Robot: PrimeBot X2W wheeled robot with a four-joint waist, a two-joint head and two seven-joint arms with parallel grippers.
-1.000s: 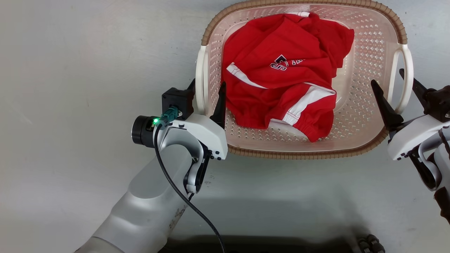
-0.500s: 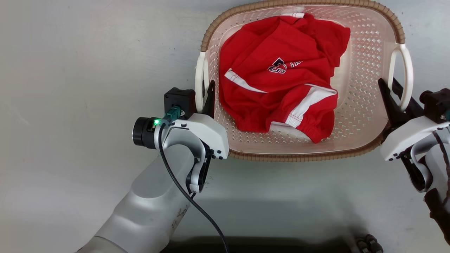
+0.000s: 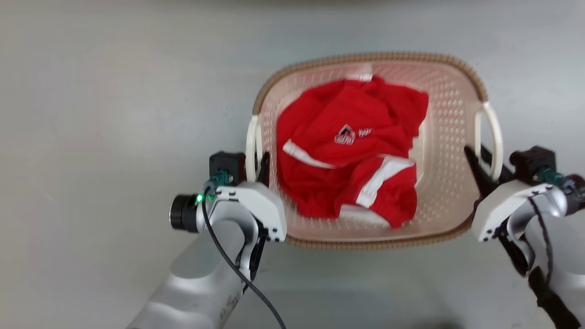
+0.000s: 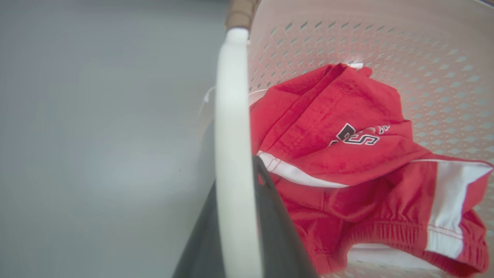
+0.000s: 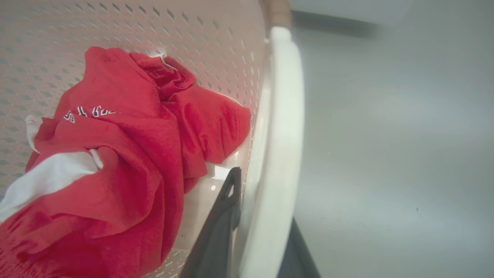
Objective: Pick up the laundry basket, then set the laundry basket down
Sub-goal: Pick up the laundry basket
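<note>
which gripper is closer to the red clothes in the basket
Left. The left gripper grips the left handle of the laundry basket, inner finger right beside the red clothes; the right gripper grips the right handle, bare basket floor separating it from them.

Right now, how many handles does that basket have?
2. The left handle of the basket sits in the left gripper; the right handle sits in the right gripper.

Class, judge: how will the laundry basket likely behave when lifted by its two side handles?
Probably stiff: the laundry basket is moulded perforated plastic. Likely light, holding one red garment. Held at both white handles, it should hang fairly level.
</note>
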